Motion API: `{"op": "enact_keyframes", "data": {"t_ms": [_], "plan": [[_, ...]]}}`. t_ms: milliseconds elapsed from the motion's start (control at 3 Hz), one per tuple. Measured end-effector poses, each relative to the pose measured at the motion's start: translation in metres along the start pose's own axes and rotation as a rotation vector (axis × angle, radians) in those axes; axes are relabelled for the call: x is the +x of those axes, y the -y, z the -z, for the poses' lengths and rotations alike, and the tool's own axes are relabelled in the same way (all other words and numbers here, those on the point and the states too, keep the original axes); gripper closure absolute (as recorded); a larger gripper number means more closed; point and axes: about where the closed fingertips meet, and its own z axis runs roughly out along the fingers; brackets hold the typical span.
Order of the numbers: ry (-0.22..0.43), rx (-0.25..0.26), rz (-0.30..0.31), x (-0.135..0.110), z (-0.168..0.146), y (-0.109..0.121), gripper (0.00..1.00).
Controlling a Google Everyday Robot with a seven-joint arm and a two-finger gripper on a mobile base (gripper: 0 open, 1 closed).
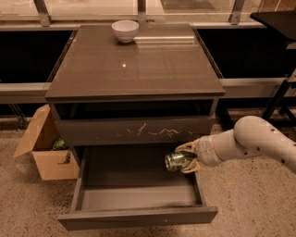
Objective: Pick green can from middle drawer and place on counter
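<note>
gripper (pixel 187 158): fingers pinching the green can (pixel 175 161), which lies sideways
position: over the right side of the open middle drawer (pixel 134 178)
counter (pixel 138 69): white bowl (pixel 125 30) at rear

Speckled beige floor (pixel 249 203), dark bays behind a grey ledge (pixel 23 87).
Open cardboard box (pixel 46 157) at left; black metal frame (pixel 277 99) at far right; bright glazing (pixel 92 5) along the top edge. Low right, over the open middle drawer (pixel 134 217): gripper (pixel 187 159) clamped round the green can (pixel 175 160).
</note>
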Motion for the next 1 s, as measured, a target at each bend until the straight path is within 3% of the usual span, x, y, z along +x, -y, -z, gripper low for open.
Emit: {"op": "enact_keyframes", "data": {"t_ms": [333, 1000], "plan": [[0.000, 0.000, 0.000, 0.000, 0.000, 0.000, 1.00], [0.056, 0.191, 0.074, -0.024, 0.085, 0.043, 1.00]]}}
